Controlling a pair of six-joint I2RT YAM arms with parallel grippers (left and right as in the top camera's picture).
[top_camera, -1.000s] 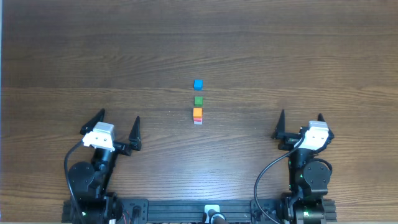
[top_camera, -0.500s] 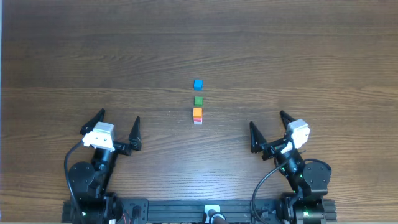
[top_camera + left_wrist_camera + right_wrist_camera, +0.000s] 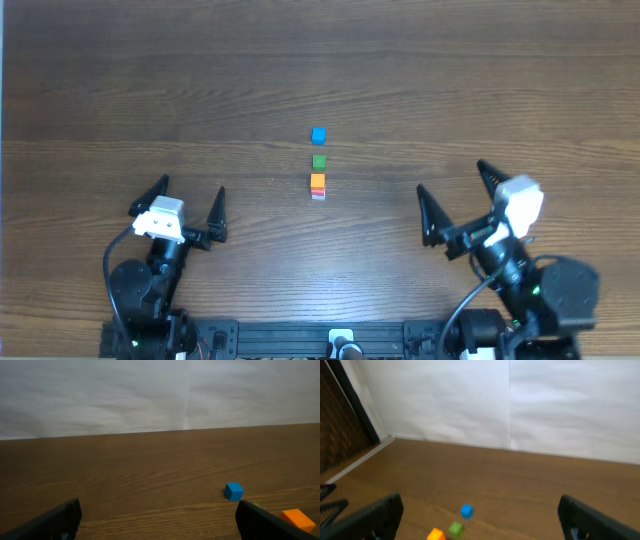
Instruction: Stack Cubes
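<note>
Orange cube (image 3: 318, 181) atop pale cube (image 3: 318, 195), likely stack base | green cube (image 3: 318, 161), blue cube (image 3: 318, 135) queued beyond it | left gripper (image 3: 190, 187), right gripper (image 3: 451, 177) flanking, spread empty

Right wrist view: orange cube (image 3: 436, 534) cut off by the picture's edge. Left wrist view: green cube (image 3: 256, 505) almost hidden behind the left fingers (image 3: 270, 522). Top view: pale piece (image 3: 318, 195) under the orange cube is too small to tell.

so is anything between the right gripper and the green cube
Nothing visible. In the top view, only bare table lies between the open right gripper and the green cube. The orange cube and the blue cube sit close on either side of it, so a wide approach might brush them.
</note>
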